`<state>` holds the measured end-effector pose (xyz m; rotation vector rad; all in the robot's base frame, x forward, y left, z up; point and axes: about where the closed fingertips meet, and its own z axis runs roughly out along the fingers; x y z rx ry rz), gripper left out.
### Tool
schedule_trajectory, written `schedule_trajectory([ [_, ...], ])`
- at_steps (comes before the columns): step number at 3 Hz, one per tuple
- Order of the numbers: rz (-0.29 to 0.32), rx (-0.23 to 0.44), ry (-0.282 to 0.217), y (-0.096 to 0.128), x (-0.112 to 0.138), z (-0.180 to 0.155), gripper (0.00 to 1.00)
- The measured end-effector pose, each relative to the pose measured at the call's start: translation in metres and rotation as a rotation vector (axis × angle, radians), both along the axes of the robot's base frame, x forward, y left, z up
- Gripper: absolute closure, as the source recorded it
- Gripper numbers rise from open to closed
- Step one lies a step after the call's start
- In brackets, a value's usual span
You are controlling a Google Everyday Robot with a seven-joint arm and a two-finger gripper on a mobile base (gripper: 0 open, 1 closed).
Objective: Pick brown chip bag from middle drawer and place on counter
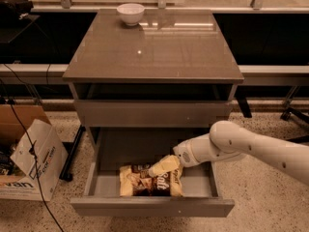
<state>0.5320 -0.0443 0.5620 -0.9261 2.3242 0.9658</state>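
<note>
Speckled floor (270,202) surrounds a grey cabinet (152,112) whose bench (154,52) carries a white bowl (130,12). Its middle drawer (152,207) stands open, with the brown chip bag (140,182) lying near the front. The hand (154,170) sits at the bag's top edge; whether it grips, I cannot tell.

Glossy tabletop (154,52), one bowl (130,12)
Bowl sits at 11 o'clock; gripper (161,167) below at 6 o'clock, over the open drawer (152,207).
</note>
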Motion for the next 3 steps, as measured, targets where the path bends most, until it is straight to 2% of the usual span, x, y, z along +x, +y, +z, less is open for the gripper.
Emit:
schedule_trajectory([
  [1, -0.04, 0.005, 0.078, 0.017, 0.013, -0.054, 0.0],
  [2, -0.044, -0.003, 0.117, 0.026, 0.017, -0.079, 0.0],
  [3, -0.028, -0.053, 0.148, 0.03, 0.024, -0.105, 0.0],
])
